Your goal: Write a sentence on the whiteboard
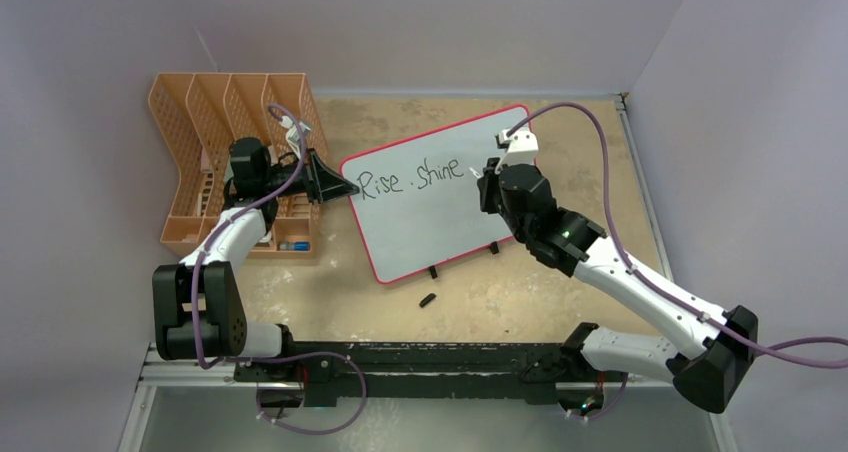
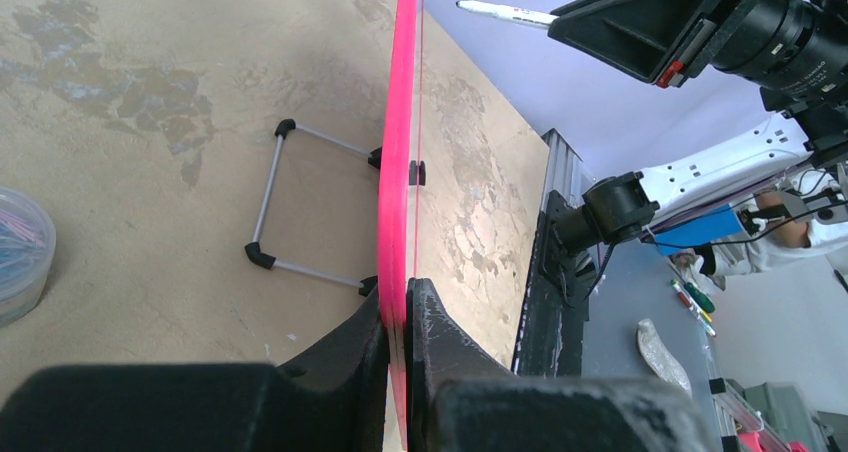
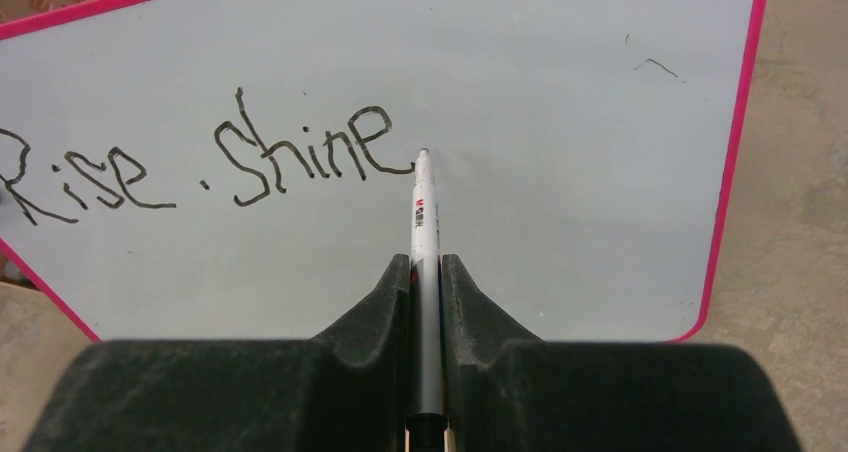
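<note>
**Marker pinched, board steadied, one line written**

Your right jaws are clamped on the marker [image 3: 424, 232], its tip at the tail of "shine" in the sentence [image 3: 262, 157]. Left jaws grip the whiteboard [image 1: 420, 232] by its left rim. It looks light, stiff and easily tipped, so press gently. Bare board below gives room; mind the pink rim at right.

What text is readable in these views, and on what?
"Rise . shine": black handwriting on the whiteboard.
Red print on the marker barrel: too small to read.
No other text is readable.
</note>
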Controlling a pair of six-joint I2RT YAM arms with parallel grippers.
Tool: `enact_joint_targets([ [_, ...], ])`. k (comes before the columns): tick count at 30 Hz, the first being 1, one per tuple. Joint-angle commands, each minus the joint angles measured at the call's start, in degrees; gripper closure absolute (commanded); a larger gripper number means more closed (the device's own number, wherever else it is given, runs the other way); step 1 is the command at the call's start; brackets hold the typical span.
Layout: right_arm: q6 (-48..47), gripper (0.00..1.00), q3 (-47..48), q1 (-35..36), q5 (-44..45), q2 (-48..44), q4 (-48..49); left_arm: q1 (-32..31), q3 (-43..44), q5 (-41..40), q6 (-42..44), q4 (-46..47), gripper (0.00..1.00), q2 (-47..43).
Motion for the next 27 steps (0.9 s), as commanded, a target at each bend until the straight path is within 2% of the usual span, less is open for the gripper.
enact_joint_targets([
  [1,-1.0,1.00,-0.6,-0.5,2.7,-1.6,1.1,-0.6,1.6,-1.1,2.4,-0.4,1.00,-0.8],
  [27,-3.8,1.00,-2.1,-3.7,-0.5,-1.3,6.4,-0.6,1.7,-1.3,2.0,-0.4,1.00,-0.8],
])
